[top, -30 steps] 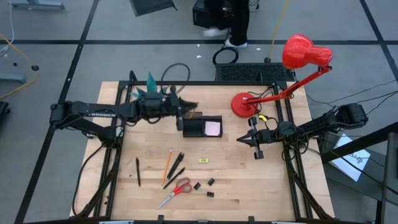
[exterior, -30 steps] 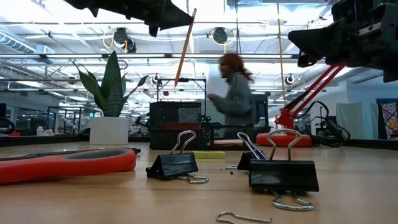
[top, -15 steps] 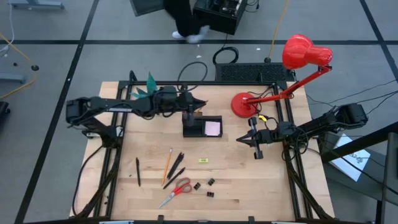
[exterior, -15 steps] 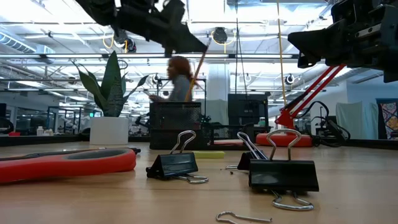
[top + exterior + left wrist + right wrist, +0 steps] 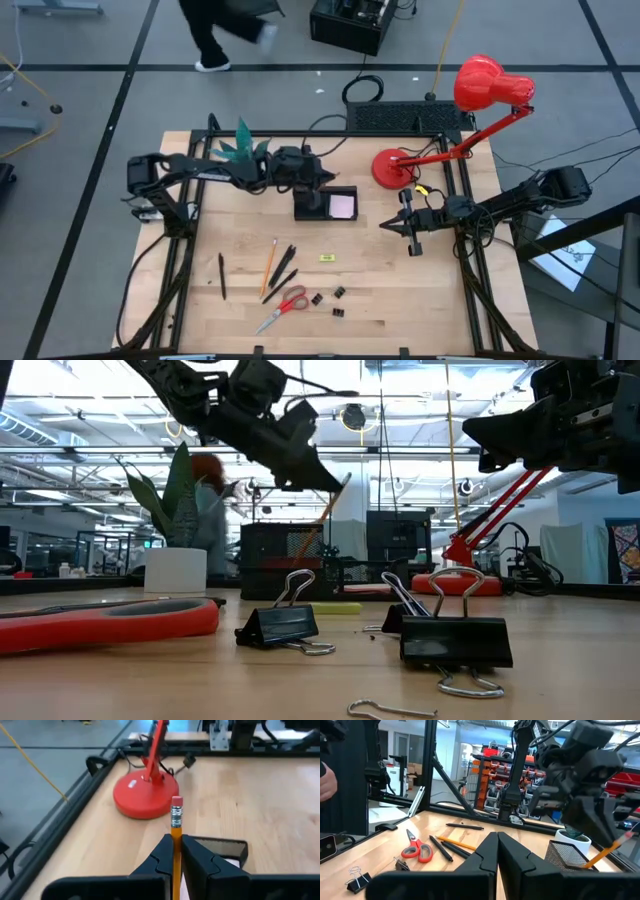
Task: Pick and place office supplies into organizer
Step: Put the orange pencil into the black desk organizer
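Centre frame on the worktop [image 5: 400, 290] sits the organizer [image 5: 326, 204]; left pincer [image 5: 313, 185] just above it, clamped on an orange pencil [image 5: 175, 851] (eraser up). Right pincer [image 5: 412, 238], mid-right, fingers pressed together, empty.

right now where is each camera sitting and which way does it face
High view: above the table, looking straight down; both arms show, left pincer over the organizer.
Low view: at table-top height behind binder clips, facing the room; both arms enter from above.
Left wrist view: on the left arm, facing the red lamp base; its fingers grip a pencil.
Right wrist view: on the right arm, facing the scissors; its shut fingers show.
Shared: both wrist views show the pencil.
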Robot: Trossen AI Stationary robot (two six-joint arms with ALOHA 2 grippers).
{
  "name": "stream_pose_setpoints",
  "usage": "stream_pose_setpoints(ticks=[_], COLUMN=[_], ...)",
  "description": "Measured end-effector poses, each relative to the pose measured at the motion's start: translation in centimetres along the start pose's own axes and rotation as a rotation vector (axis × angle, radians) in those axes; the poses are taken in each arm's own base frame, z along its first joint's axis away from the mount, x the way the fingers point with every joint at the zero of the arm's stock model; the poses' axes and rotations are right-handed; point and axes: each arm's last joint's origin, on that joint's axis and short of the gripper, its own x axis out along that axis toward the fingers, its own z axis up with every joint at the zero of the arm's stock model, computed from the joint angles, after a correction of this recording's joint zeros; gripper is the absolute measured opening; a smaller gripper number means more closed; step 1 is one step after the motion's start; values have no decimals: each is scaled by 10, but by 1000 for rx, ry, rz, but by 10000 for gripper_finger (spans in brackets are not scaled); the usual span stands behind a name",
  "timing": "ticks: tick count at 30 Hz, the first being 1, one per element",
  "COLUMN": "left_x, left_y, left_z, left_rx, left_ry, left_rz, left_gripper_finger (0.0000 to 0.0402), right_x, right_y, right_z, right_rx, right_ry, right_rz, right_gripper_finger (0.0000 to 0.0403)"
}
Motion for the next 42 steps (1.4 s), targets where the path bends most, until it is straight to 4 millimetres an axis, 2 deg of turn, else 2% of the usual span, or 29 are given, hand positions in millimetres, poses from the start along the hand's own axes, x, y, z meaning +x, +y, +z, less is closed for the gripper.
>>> stream_pose_setpoints(ticks=[5,26,30,38,42], left_x=[5,4,4,4,-2], left_y=[-1,-1,-1,-2,-4], left_z=[-8,-14,-14,-13,-3], left_rx=[6,4,-16,-19,-5], left_ry=[52,119,112,103,51], left_rz=[-5,13,14,1,8], left_gripper_finger=[24,26,50,124,147], right_x=[0,0,0,0,0], right_y=[0,0,0,0,0], right_z=[0,0,0,0,0], right_rx=[1,3,3,3,3], right_ry=[0,-1,-1,-1,-1], right_rz=[0,0,0,0,0], right_gripper_finger=[4,4,4,4,4])
